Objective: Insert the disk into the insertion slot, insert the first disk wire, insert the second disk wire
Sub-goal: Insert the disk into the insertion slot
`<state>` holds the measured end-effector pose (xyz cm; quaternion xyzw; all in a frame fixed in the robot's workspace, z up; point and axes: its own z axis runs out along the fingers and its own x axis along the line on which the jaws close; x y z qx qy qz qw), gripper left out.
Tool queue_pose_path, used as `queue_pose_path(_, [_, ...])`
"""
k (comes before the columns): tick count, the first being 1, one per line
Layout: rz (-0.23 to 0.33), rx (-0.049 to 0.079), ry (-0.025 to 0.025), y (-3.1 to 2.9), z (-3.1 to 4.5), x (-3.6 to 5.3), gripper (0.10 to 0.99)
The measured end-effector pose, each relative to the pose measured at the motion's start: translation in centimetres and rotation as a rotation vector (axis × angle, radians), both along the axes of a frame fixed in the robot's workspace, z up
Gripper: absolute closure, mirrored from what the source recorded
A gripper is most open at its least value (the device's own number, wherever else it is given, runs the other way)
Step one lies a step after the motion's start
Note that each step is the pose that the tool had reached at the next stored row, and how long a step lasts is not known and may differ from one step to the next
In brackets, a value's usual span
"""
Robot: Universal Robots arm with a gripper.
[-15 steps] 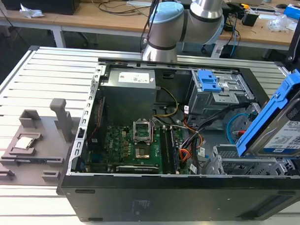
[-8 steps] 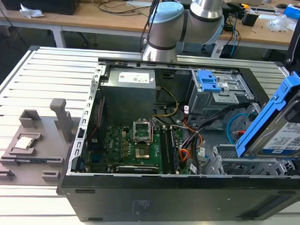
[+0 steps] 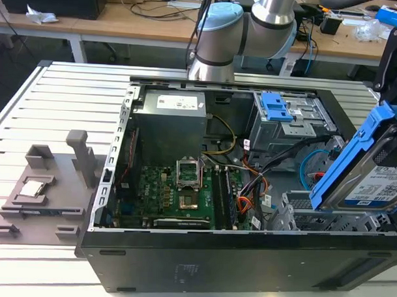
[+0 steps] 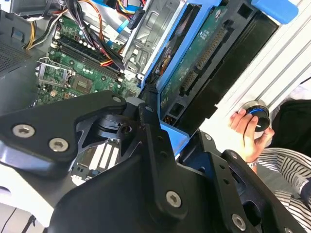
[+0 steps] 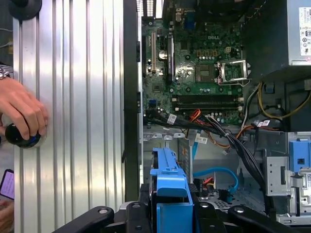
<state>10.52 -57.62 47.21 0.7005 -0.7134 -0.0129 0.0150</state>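
Disk (image 3: 374,174), clamped tilted in the gripper (image 5: 171,208), is held over the insertion slot (image 3: 313,221) at the case's (image 3: 214,260) four o'clock; a corner could be jammed on its wall.

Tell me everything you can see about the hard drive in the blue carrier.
The disk is a flat silver hard drive with a white-and-blue label, framed in a bright blue plastic carrier. Its underside, in the second wrist view, is a green circuit board. It is steeply tilted, lower end down over the insertion slot in the computer case, not seated; contact there is unclear. The gripper clamps the carrier's sides.
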Motion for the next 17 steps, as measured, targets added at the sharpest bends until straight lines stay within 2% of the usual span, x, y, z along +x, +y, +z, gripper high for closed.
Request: queue_pose_path(17, [0.000, 0.000, -0.0001, 0.00, -1.41, 0.00, 0.718])
